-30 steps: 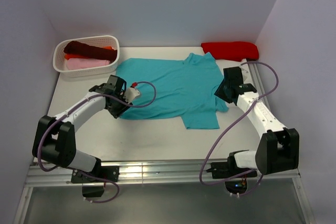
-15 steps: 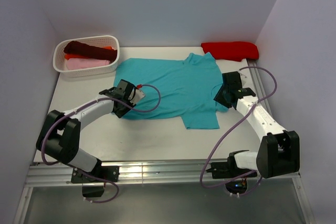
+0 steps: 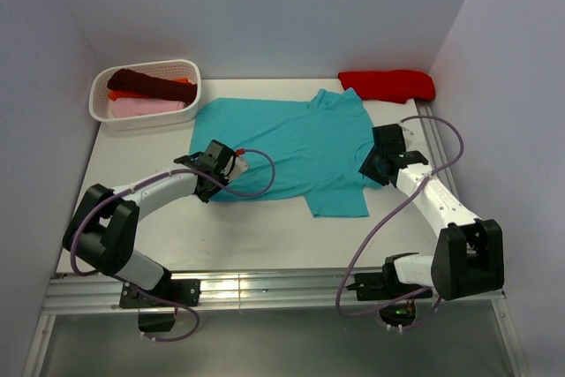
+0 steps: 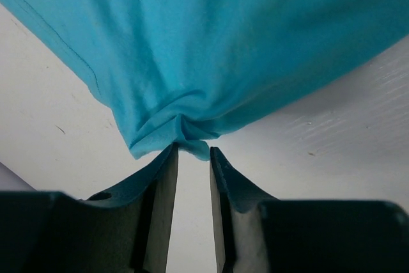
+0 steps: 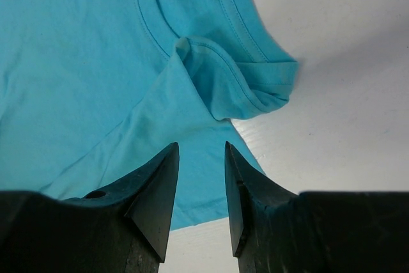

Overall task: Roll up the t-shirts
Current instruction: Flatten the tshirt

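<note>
Closing our left pincer on the hem (image 4: pixel 163 131) of the teal t-shirt (image 4: pixel 223 43), we judge flattening underway; our right pincer (image 5: pixel 200 146), spread over the sleeve (image 5: pixel 249 84), should grip next.

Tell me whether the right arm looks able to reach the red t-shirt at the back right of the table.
Probably yes. The red t-shirt lies just beyond the right gripper, which hangs open and empty over the teal t-shirt. Nothing stands between them.
</note>
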Controlling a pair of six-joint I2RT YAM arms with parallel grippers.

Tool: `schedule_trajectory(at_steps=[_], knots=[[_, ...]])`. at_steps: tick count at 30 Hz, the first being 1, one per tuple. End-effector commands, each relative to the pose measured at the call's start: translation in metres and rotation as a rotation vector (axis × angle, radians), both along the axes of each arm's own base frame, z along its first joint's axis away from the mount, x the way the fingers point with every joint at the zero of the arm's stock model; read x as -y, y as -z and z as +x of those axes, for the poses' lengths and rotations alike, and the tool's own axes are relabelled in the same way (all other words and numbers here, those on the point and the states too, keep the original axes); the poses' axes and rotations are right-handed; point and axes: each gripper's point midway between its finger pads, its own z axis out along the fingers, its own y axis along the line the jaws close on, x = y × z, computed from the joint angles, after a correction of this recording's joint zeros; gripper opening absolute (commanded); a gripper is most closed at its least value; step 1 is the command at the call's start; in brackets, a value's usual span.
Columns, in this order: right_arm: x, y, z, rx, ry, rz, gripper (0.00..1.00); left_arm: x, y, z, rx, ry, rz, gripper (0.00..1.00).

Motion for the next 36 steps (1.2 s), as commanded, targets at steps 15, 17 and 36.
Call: schedule_trajectory(at_steps=[15,17,36], knots=[[-0.003,0.010,-0.010,-0.007,-0.033,-0.003,0.43,-0.007,0.008,-0.005,0.015,-0.036,0.026,0.19],[-0.005,0.013,-0.013,-0.017,-0.040,-0.001,0.44,-0.008,0.008,-0.004,0.021,-0.041,0.030,0.13],[-0.012,0.031,-0.041,-0.080,-0.063,-0.024,0.48,-0.004,-0.004,-0.011,0.029,-0.033,-0.018,0.27]])
